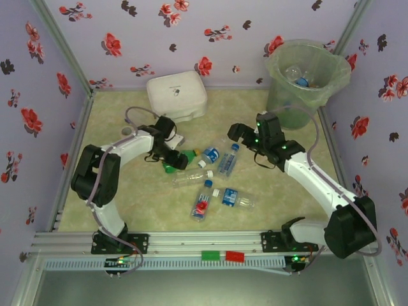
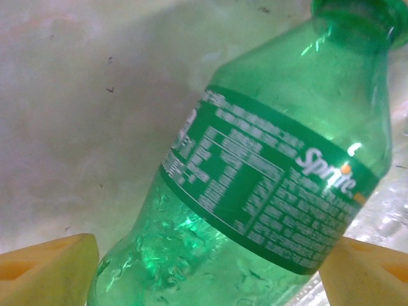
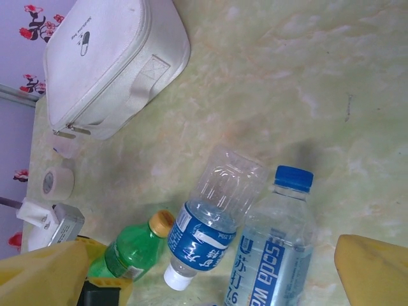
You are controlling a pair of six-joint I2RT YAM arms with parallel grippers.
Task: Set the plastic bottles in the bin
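My left gripper (image 1: 173,158) is low over the table, and a green Sprite bottle (image 2: 268,172) lies on its side between its yellow fingers (image 2: 51,271). The fingers stand close against both sides of the bottle, which still rests on the table. My right gripper (image 1: 238,132) hangs open above a clear bottle with a blue label and white cap (image 3: 210,220) and a blue-capped soda-water bottle (image 3: 277,255). A green bottle with a yellow cap (image 3: 135,247) lies beside them. More bottles (image 1: 203,203) lie nearer the front. The bin (image 1: 307,80) stands at the back right, with bottles inside.
A white zippered box (image 1: 176,95) sits at the back of the table, left of centre. A small roll of tape (image 3: 57,182) lies near it. Floral walls close in the left, back and right sides. Bare table lies between the bottles and the bin.
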